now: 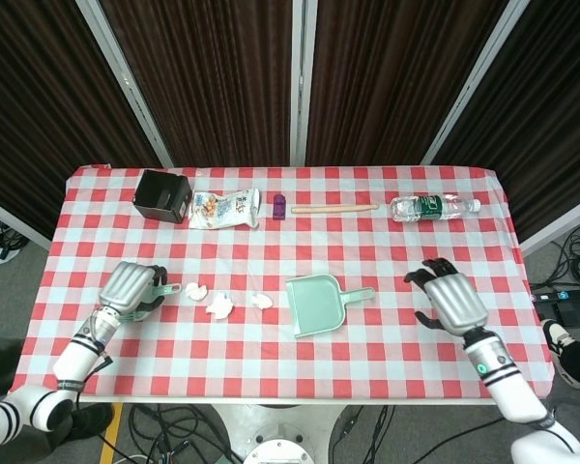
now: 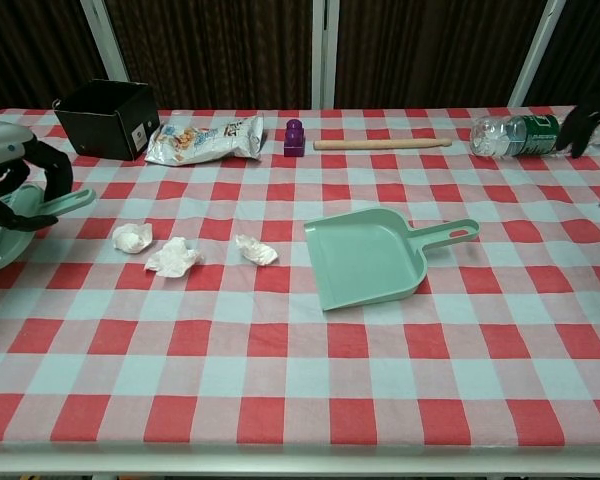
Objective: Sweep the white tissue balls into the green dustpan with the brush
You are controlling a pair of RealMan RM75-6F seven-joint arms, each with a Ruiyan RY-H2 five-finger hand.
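Three white tissue balls (image 1: 196, 291) (image 1: 219, 306) (image 1: 262, 301) lie in a row left of the green dustpan (image 1: 314, 305), whose handle points right. In the chest view the tissue balls (image 2: 132, 237) (image 2: 174, 257) (image 2: 255, 250) sit left of the dustpan (image 2: 363, 258). My left hand (image 1: 130, 287) grips the green brush (image 2: 52, 209), raised off the cloth just left of the balls, handle tip toward them. My right hand (image 1: 451, 298) hovers right of the dustpan handle, fingers spread and empty.
Along the back of the table stand a black box (image 1: 162, 194), a snack bag (image 1: 224, 207), a purple block (image 1: 280, 205), a wooden stick (image 1: 334, 207) and a lying water bottle (image 1: 433, 206). The checked cloth ends close to my left hand.
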